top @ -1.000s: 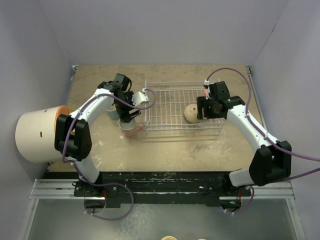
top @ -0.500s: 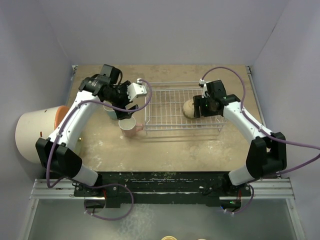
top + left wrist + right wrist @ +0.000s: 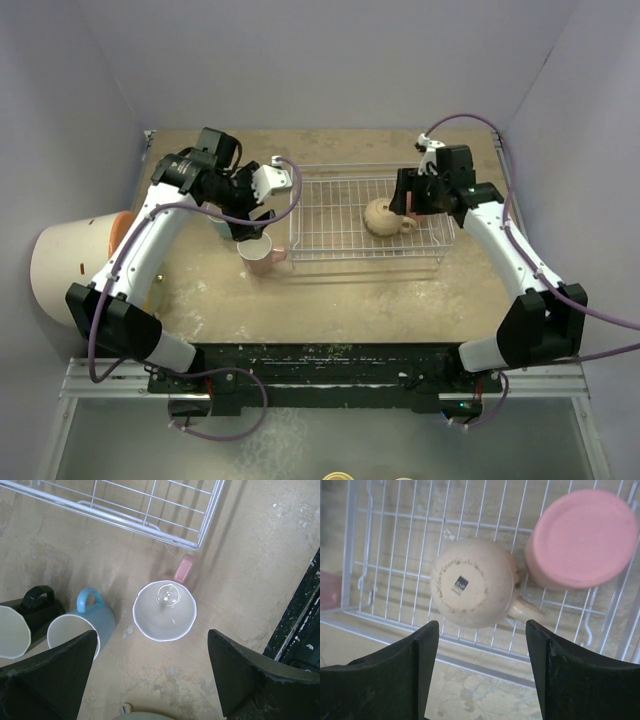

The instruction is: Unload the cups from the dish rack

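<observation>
Here, my right tool (image 3: 481, 626) hangs spread wide and empty straight above the rounded tan mug (image 3: 470, 582), which sits upside down in the dish rack (image 3: 351, 540), just beside the coral tumbler (image 3: 582, 537); my left tool (image 3: 152, 636), also spread, is well apart.

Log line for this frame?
left gripper open over upright pink mug on table | blue mug, black mug on table | right gripper open above upside-down tan mug in rack | coral tumbler upside-down in rack
</observation>
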Controlling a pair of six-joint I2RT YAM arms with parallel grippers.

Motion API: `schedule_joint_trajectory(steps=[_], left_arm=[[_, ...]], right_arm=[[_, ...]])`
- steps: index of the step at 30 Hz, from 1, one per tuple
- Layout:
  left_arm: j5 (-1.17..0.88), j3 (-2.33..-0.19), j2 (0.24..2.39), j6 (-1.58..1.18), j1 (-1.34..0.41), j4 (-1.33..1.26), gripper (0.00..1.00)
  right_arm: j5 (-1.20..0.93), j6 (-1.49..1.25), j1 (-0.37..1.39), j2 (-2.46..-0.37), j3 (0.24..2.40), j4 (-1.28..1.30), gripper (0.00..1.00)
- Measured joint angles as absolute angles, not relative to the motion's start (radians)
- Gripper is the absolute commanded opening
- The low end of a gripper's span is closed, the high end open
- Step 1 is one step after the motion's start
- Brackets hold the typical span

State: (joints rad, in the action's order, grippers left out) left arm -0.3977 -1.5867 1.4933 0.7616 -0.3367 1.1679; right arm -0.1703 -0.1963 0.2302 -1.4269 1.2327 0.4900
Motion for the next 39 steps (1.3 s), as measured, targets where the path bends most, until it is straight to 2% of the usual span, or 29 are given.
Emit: schedule_joint_trajectory(steps=[3,12,19,28,34,39], left_arm=[[-0.397,-1.586,1.475,0.760,-0.337,1.171,0.94],[-0.395,-1.590,1.438,0.761,-0.337,1.180,0.94],[-0.393,-1.596,1.438,0.760,-0.337,1.186,0.94],[-0.393,-1.596,1.437,0.759,-0.337,1.186,0.94],[-0.393,-1.596,1.426,0.759,-0.337,1.186,0.94],[-0.389,-1.596,1.404,0.762,-0.337,1.190,0.94]], right_arm=[[-0.227,-0.218,0.178,-1.428,1.224,0.443,0.74],[-0.375,-0.228,0.178,-1.526,1.195,0.413,0.75],[-0.384,-0.245,0.168,-1.502,1.127,0.406,0.75],[-0.310,-0.266,0.161,-1.416,1.179,0.405,0.76],[-0.287,-0.274,0.099,-1.467,1.195,0.394,0.76],[-0.383,-0.276,0.069,-1.541,1.188,0.389,0.75]])
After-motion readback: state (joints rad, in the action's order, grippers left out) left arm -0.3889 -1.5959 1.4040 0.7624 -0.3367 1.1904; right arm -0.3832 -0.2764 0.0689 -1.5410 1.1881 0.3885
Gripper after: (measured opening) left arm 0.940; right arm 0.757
